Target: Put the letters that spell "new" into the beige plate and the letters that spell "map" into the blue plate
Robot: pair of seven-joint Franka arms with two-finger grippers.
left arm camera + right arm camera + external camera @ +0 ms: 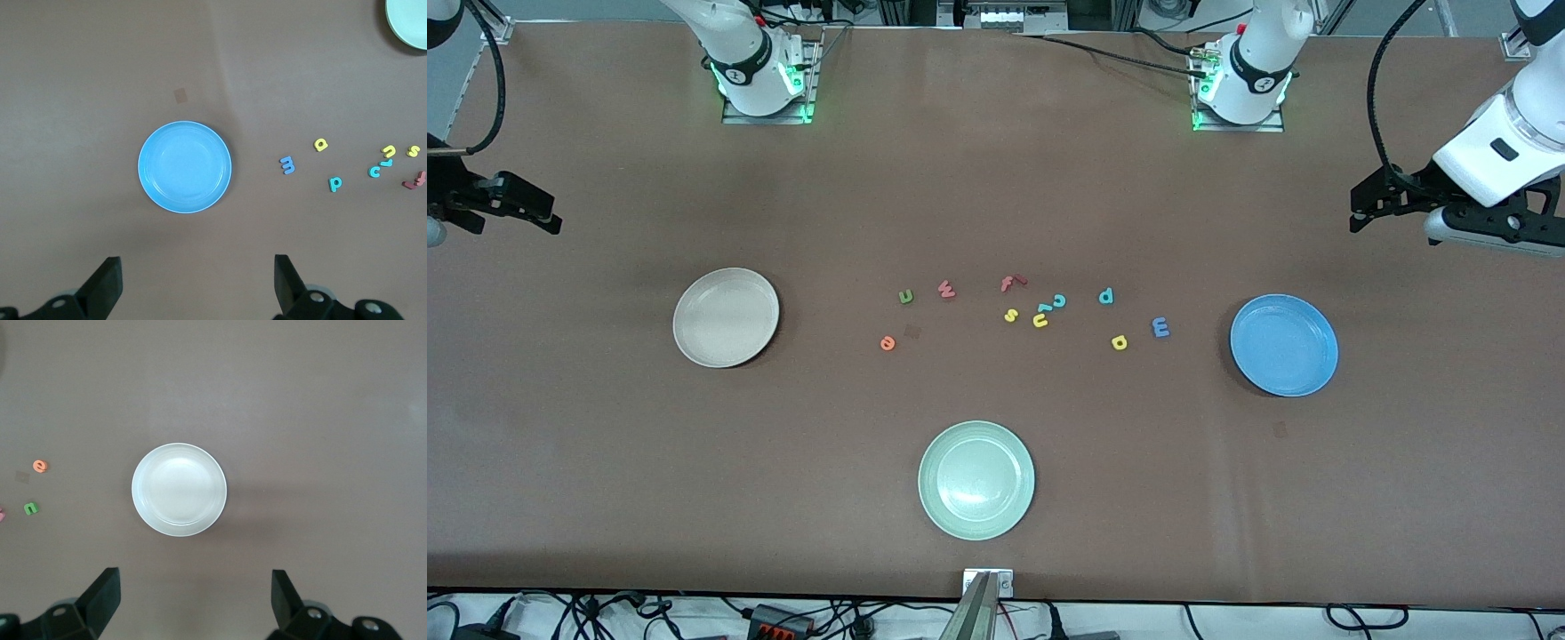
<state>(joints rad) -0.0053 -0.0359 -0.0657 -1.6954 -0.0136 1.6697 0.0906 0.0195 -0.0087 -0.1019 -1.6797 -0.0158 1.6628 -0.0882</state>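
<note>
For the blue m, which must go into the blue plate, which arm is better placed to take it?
Probably the left arm. The blue m lies beside the blue plate. The left tool hangs open there; the right tool, also open, is above the beige plate.

Inspector: Plates on the table?

Clerk: Three: one beige plate (726,317), one blue plate (1284,345), one pale green plate (976,480).

Inspector: Foam letters?

Clerk: Twelve. One green n (906,296), one orange e (887,342), three red, the w (946,289), f and a small straight one; three yellow, s (1010,315), u (1040,320), a (1119,341); four blue or teal, c (1059,300), l, p (1105,295), m (1160,327).

Inspector: Grippers?

Clerk: Two.
</note>
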